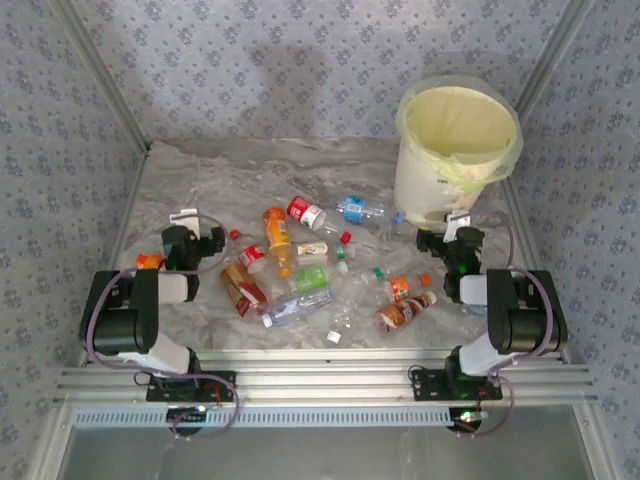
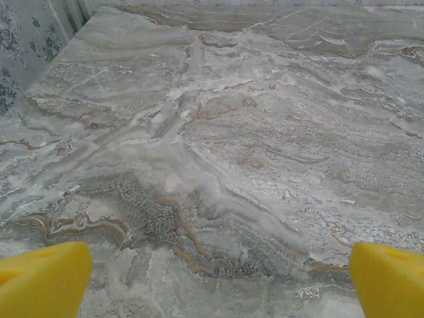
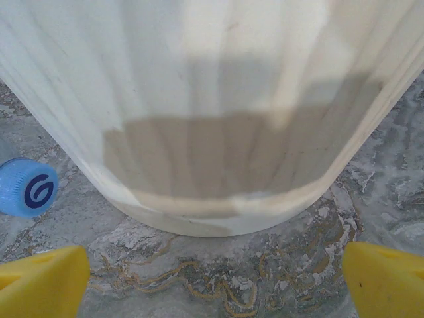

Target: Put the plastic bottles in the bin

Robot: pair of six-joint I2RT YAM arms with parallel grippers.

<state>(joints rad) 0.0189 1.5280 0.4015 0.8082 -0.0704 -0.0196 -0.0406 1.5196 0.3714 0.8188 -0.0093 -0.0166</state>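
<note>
Several plastic bottles lie scattered across the middle of the marble table: an orange one (image 1: 277, 240), a red-labelled one (image 1: 306, 212), a clear blue-capped one (image 1: 365, 211), and brown ones (image 1: 243, 288) (image 1: 405, 312). The bin (image 1: 458, 150), cream-white with a yellow-green liner, stands at the back right. My left gripper (image 1: 192, 228) (image 2: 215, 278) hangs open over bare table, left of the pile, with nothing between its yellow fingertips (image 2: 40, 278). My right gripper (image 1: 447, 232) (image 3: 215, 281) is open and empty, facing the bin's lower wall (image 3: 212, 99). A blue bottle cap (image 3: 26, 187) lies just left of it.
Patterned walls close in the table on the left, back and right. An orange bottle (image 1: 148, 261) lies next to the left arm. A loose white cap (image 1: 333, 337) sits near the front edge. Bare marble (image 2: 218, 132) stretches ahead of the left gripper.
</note>
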